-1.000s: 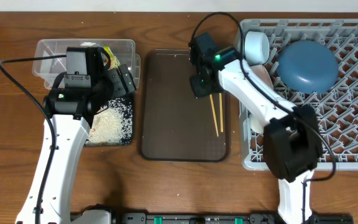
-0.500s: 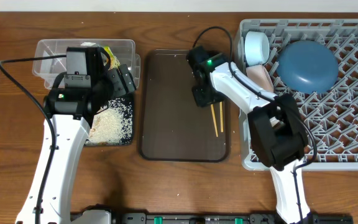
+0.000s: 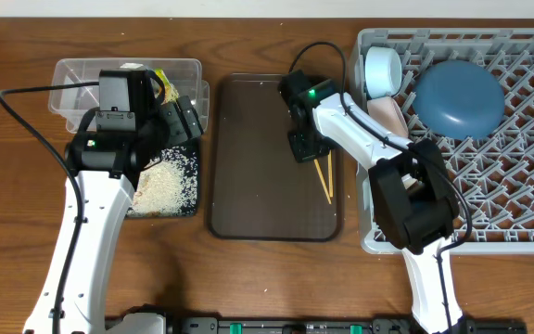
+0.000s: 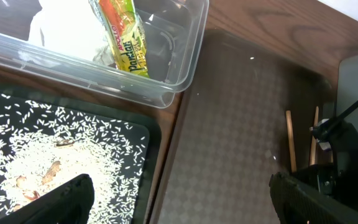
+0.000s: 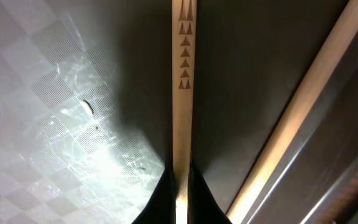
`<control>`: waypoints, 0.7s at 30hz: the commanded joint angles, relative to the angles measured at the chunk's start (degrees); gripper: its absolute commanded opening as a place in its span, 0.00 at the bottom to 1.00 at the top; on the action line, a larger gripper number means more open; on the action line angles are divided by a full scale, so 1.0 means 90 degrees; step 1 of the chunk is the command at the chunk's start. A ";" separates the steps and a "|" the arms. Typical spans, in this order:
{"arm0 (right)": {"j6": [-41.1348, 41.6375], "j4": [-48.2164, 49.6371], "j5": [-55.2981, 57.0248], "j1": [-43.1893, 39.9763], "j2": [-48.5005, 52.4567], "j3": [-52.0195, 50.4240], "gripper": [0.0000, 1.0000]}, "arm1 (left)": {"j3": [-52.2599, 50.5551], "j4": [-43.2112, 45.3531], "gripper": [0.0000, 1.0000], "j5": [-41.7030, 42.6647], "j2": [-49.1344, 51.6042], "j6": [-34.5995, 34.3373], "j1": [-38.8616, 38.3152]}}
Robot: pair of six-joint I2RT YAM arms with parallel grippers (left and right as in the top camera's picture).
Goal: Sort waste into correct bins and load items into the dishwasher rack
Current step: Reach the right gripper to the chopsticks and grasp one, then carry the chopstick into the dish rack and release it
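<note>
The right gripper (image 3: 306,148) has sunk onto the middle of the chopsticks (image 3: 324,178) on the brown tray (image 3: 248,186), nudging them from parallel into a narrow V. Its jaws are pinched on one chopstick (image 5: 181,93) near its pattern, probably to carry it to the rack (image 3: 527,213). The other chopstick (image 5: 303,106) lies loose alongside. The left gripper (image 4: 191,199) hangs spread and empty over the rice (image 4: 55,149).

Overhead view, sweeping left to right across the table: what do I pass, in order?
First the clear tub → brown serving tray → chopsticks on the tray's right part → left wall of the grey rack → dark blue plate inside it.
</note>
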 commanded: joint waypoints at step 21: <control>0.0255 -0.1868 0.0457 -0.1768 -0.2924 0.1134 0.01 | -0.0007 -0.0005 0.93 -0.0036 0.0032 0.0034 0.0022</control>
